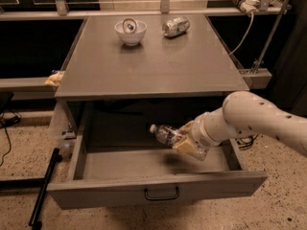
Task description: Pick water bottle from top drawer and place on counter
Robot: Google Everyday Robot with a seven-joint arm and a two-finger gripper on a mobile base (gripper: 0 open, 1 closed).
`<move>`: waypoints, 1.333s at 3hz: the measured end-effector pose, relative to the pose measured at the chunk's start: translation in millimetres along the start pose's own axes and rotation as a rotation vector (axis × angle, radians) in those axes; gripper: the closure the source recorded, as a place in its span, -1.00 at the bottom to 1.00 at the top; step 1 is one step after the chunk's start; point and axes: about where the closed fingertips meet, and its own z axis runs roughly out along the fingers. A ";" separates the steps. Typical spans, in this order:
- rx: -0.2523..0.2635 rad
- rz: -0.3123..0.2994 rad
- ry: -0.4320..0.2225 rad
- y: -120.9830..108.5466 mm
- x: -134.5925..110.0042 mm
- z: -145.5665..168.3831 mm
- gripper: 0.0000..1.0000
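Dark shelves and a speckled floor frame the grey surface [153, 66], which lies above and beyond the end effector [188, 145]. We see the end effector inside the open top drawer [144, 190], closed around the lower body of the water bottle [164, 134]. The bottle is held nearly on its side, with the pale cap pointing left of the end effector and slightly up. It seems clear of the drawer floor, with a shadow below it. We judge that this grasp comes from above at a slant: the arm enters from the right and reaches down into the open drawer. Far above the end effector, at the back of the surface, stand a white bowl [130, 31] and a crushed can [175, 26]. A placing spot nearer to the end effector would keep the bottle away from them. We think the next move must bring the bottle out toward the drawer front before rising, otherwise it may hit the surface edge.
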 end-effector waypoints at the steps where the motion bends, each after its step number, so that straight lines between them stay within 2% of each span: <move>1: -0.024 -0.098 -0.076 -17.4 -21.1 -61.3 1.00; 2: -0.030 -0.231 -0.102 -38.3 -50.8 -123.4 1.00; 3: -0.069 -0.333 -0.106 -35.6 -87.5 -185.0 1.00; 4: -0.069 -0.333 -0.106 -35.8 -87.6 -185.0 1.00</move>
